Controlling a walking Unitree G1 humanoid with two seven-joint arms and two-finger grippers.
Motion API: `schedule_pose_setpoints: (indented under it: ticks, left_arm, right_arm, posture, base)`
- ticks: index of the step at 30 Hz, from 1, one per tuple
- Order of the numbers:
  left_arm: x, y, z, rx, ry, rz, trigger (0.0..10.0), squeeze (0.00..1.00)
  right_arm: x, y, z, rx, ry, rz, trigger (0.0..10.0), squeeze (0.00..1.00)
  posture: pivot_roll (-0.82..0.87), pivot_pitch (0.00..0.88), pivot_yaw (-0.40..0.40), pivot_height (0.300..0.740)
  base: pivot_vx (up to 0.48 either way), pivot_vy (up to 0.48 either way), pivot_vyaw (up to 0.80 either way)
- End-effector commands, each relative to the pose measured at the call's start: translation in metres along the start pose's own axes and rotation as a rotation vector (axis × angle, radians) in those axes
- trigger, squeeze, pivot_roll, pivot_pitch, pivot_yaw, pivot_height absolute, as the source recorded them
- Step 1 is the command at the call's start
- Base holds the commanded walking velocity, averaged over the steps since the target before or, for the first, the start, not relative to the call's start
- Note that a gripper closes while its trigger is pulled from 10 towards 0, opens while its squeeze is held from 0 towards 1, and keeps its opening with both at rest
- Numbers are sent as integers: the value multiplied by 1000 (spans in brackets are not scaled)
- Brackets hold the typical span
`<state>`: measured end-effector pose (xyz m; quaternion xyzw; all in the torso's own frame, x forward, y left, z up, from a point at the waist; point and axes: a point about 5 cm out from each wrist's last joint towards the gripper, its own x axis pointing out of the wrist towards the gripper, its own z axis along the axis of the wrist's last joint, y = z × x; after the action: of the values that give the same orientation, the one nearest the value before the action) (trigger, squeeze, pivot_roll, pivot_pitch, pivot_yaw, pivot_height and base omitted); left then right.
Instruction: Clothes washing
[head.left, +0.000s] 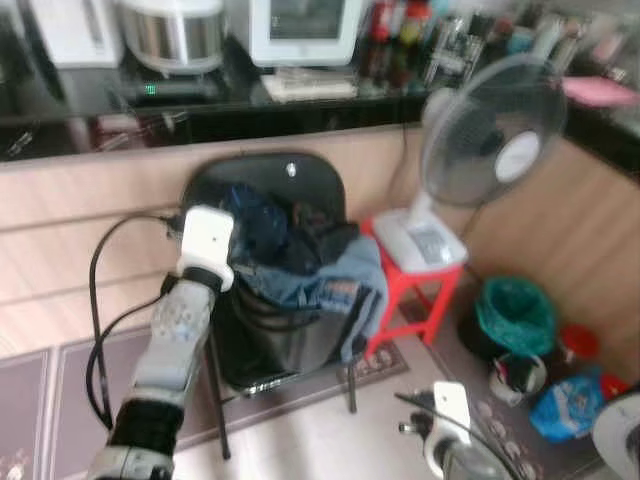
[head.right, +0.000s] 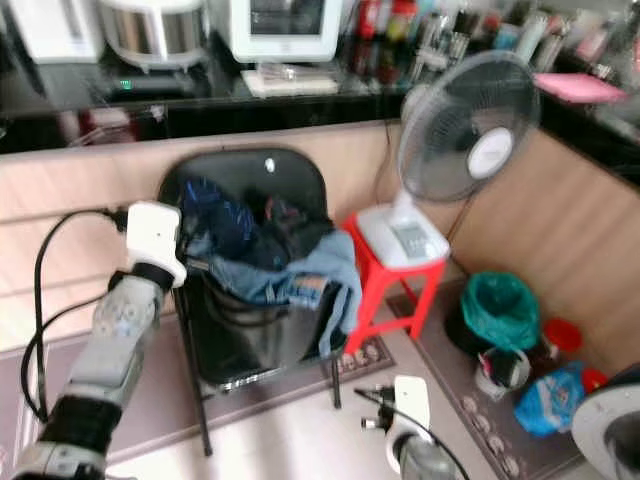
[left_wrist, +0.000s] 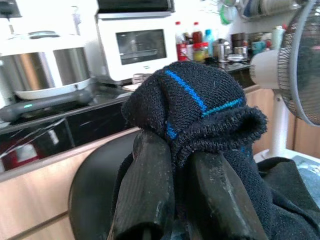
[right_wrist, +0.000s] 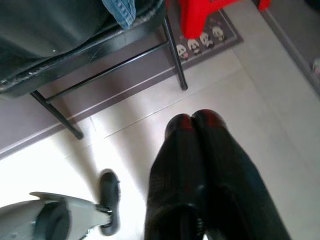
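I note left gripper (left_wrist: 185, 170) clenched on the dark knit garment (left_wrist: 200, 100), directly above the chair (head.left: 290, 175) pile (1 arm working); right gripper (right_wrist: 197, 120) closed, empty.

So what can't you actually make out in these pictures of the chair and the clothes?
- Rear part of the chair seat: covered by the clothes pile in the eye views.
- Left gripper: how much of the dark knit garment hangs below the fingers is hidden.
- Bottles on the counter: blurred, labels unreadable.
- Blue bag contents: too small.
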<state>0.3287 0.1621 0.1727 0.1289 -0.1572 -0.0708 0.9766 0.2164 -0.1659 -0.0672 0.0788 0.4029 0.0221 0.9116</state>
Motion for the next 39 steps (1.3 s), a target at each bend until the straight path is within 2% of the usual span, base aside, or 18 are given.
schedule_pose_setpoints:
  ticks: [1, 20, 23, 39]
  left_arm:
    - [2, -8, 3, -7, -9, -31, 10000, 0]
    - [2, -10, 4, 6, -12, -43, 10000, 0]
    - [2, -9, 3, 28, -10, -38, 10000, 0]
    - [1, -8, 1, 42, -4, -23, 10000, 0]
  right_arm:
    - [-1, -9, 1, -3, 5, -24, 10000, 0]
    - [-1, -9, 1, -7, 7, -27, 10000, 0]
    - [-1, -9, 1, -11, 8, -25, 10000, 0]
    - [-2, -9, -2, -16, 14, -21, 10000, 0]
  posture:
    - [236, 0, -128, 740]
    - [233, 0, -128, 740]
    - [227, 0, -125, 740]
    - [222, 0, -123, 740]
  base:
    - [0, 0, -756]
    - [0, 0, -756]
    - [0, 0, -756]
    - [0, -110, -755]
